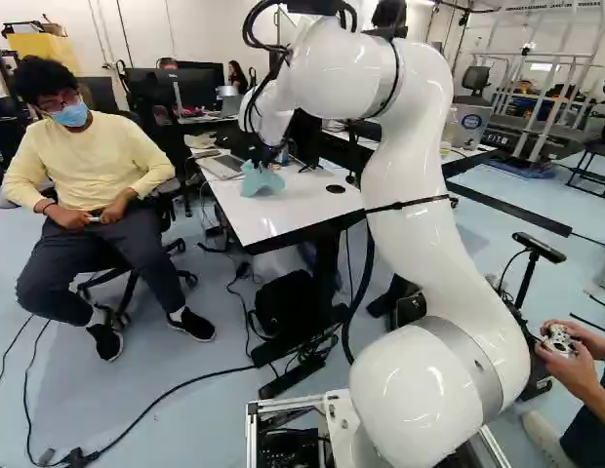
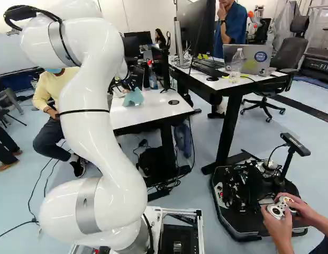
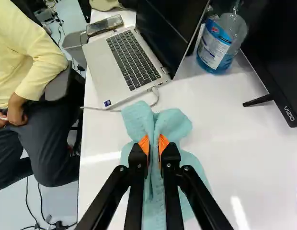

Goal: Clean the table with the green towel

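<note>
- I have the towel (image 3: 177,125) pinched in the hand (image 2: 131,87), fingers close together, orange pads (image 3: 144,144) pressing in from both sides.
- Towel is pale blue-green and bunched. In the wrist view two lobes bulge ahead of the pads, the rest spreads under the fingers.
- It's over the white table (image 1: 283,216), low down. I can't tell how much of it touches the top.
- Open laptop (image 3: 98,60) sits ahead of the towel, cable (image 3: 155,98) plugged into its side. Phone (image 3: 104,26) lies just beside the laptop.
- Bottle of blue liquid (image 3: 218,45) stands between laptop screen and black monitor (image 3: 278,62).
- Round black insert (image 2: 173,102) is set in the tabletop, near the corner in the right base view.
- Person in a yellow top (image 1: 93,161) sits beside the table, hands in lap, apart from the towel.
- At the right of the right base view I see two hands (image 2: 280,227) on a white game controller (image 2: 278,210), near a low black wheeled unit (image 2: 238,222).
</note>
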